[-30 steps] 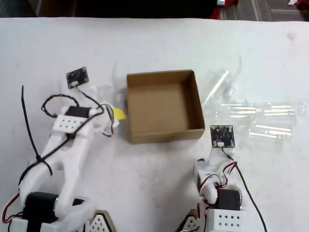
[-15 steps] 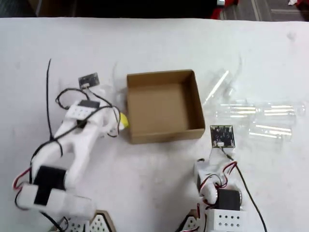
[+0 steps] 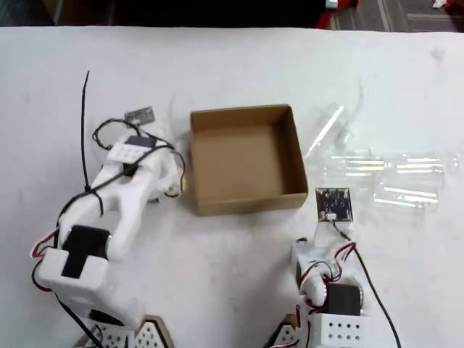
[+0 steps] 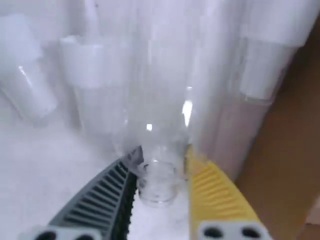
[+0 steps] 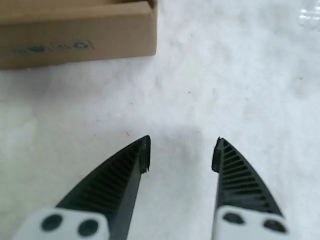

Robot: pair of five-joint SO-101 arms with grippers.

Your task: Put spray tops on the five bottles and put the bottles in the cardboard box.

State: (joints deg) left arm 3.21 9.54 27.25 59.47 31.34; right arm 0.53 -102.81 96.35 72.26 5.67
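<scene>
At the left of the table (image 3: 239, 65), the left arm (image 3: 123, 196) stretched away from its base toward the left wall of the cardboard box (image 3: 250, 201), its wrist just beside that wall. In its own wrist view the left pincer (image 4: 162, 161) was clamped on a clear bottle (image 4: 159, 189). The grey finger (image 4: 107, 192) pressed one side of the neck and the yellow finger (image 4: 212, 195) the other, with the bottle's open mouth toward the camera and its body running away from it. Around the bottle stood several white plastic pieces (image 4: 87, 67), tube-shaped, close beside one another. Whether they were spray tops could not be told. The brown side of the box (image 4: 295, 165) lay just beside the yellow finger.

The box sat open near the middle of the table, its inside showing only brown card.

Below the box's right front corner, the right arm (image 3: 326, 286) was folded close to its base, a small circuit board (image 3: 333, 204) at its wrist. The right pincer (image 5: 180, 150) hung with its two black fingers (image 5: 125, 172) apart above bare table (image 5: 225, 75), holding nothing, the box's corner (image 5: 75, 40) near ahead of it.

Right of the box, several clear bottles (image 3: 384, 170) lay on their sides close together, and one more (image 3: 324, 132) lay tilted just beside the box's right wall.
</scene>
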